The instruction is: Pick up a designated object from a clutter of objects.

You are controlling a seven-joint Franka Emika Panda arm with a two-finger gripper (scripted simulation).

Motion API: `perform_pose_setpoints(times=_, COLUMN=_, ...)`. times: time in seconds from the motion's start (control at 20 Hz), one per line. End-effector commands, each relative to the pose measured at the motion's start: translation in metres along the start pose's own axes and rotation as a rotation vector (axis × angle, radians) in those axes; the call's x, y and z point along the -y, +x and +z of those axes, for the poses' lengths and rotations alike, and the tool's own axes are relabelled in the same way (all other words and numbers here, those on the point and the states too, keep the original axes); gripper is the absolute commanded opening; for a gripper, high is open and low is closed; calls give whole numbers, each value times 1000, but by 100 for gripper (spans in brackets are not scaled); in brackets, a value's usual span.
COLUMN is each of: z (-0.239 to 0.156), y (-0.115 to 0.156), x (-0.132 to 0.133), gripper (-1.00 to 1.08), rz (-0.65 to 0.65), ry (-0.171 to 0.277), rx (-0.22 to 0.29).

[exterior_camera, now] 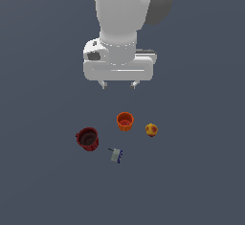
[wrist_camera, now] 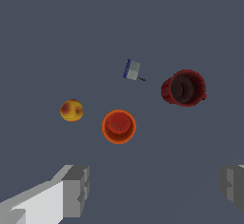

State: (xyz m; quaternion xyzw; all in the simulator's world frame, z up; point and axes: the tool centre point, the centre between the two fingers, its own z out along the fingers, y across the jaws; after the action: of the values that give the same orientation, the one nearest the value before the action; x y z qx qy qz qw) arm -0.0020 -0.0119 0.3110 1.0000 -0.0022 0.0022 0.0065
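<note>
The designated object, a small bright orange cup [exterior_camera: 125, 121] [wrist_camera: 118, 126], stands upright with its mouth up on the dark grey floor. Around it lies the clutter of objects: a dark red cup [exterior_camera: 87, 139] [wrist_camera: 184, 87], a yellow-and-red ball [exterior_camera: 151, 129] [wrist_camera: 71, 110] and a tiny grey-blue flat piece [exterior_camera: 116, 155] [wrist_camera: 133, 70]. My gripper [exterior_camera: 119, 84] [wrist_camera: 152, 189] hangs open well above the floor, behind the orange cup in the exterior view. Nothing is between its grey fingers [wrist_camera: 76, 189].
The white arm body [exterior_camera: 119, 23] rises above the gripper at the top of the exterior view. The floor is a plain dark grey-blue surface with no edges or walls in view.
</note>
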Motion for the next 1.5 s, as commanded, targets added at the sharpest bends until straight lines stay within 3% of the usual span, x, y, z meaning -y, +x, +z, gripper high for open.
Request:
perform_pose_setpoints(times=0.0, z=0, y=0, x=0, gripper=28, rz=0, ry=0, rx=0)
perform_pose_setpoints(times=0.3, z=-1, y=-3, x=-16, gripper=28, rz=17, ry=0, rx=3)
perform_pose_setpoints(times=0.8, z=12, y=0, x=-12, gripper=28, rz=-59, ry=-35, rx=44)
perform_pose_setpoints(times=1.15, z=45, y=6, x=-4, gripper=28, rz=-240, ry=-114, rx=144)
perform_pose_setpoints(times=1.45, z=89, y=13, x=6, gripper=28, rz=-481, ry=-214, rx=285)
